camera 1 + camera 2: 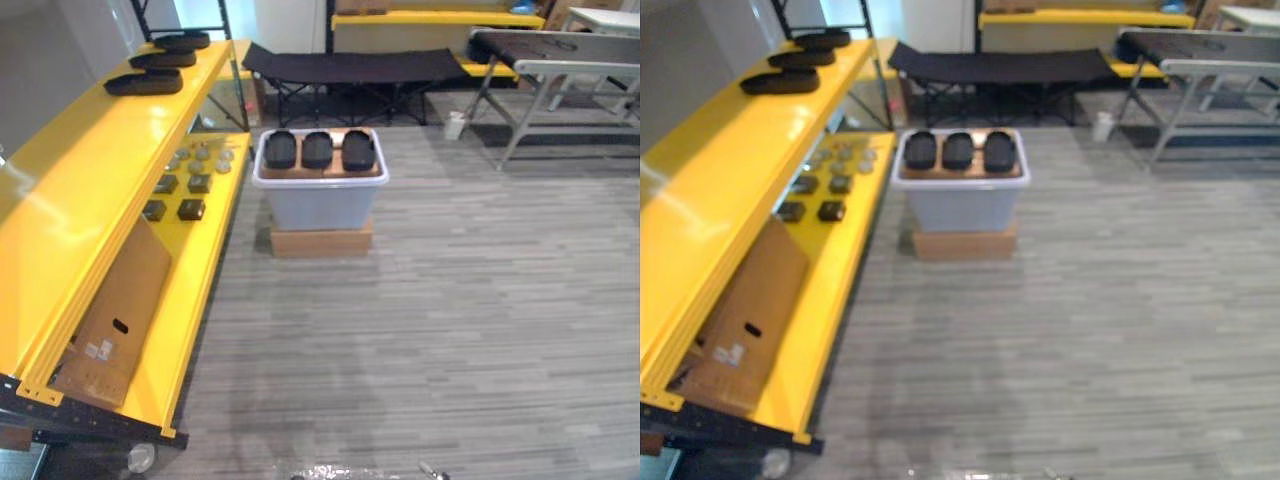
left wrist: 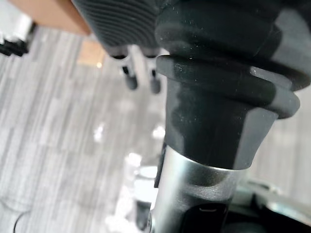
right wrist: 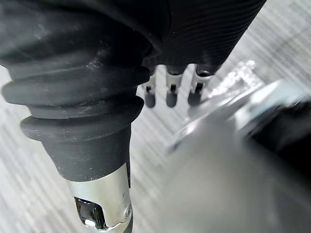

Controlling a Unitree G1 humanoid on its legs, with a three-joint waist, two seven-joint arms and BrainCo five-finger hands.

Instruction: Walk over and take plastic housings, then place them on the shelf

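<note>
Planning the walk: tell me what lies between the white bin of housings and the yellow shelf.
Just a narrow strip of bare grey floor between the white bin and the yellow shelf, seen in the left eye view.

text: none legible | cardboard sheet (image 1: 122, 290) label (image 1: 98, 350): too small to read

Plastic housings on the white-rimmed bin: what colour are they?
Black plastic housings, seen best in the left eye view.

Black folding cot (image 1: 345, 66) beside a grey metal table (image 1: 572, 45)
</note>
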